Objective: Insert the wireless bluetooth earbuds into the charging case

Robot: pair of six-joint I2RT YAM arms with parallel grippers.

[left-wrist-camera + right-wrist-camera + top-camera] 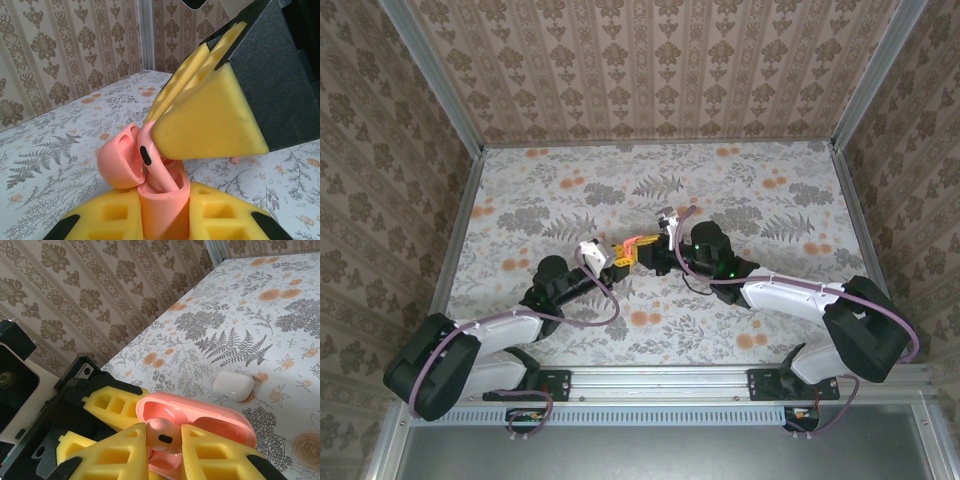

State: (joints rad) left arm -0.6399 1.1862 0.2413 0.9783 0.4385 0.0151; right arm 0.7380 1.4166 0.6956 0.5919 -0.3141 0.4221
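Fingers on the left (85, 222) grip the open pink charging case (162, 210). Right fingers (187, 435) pinch an earbud (160, 435), apparently partly inside it.

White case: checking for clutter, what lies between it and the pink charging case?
Bare patterned table separates the white case from the pink charging case, as the right wrist view shows.
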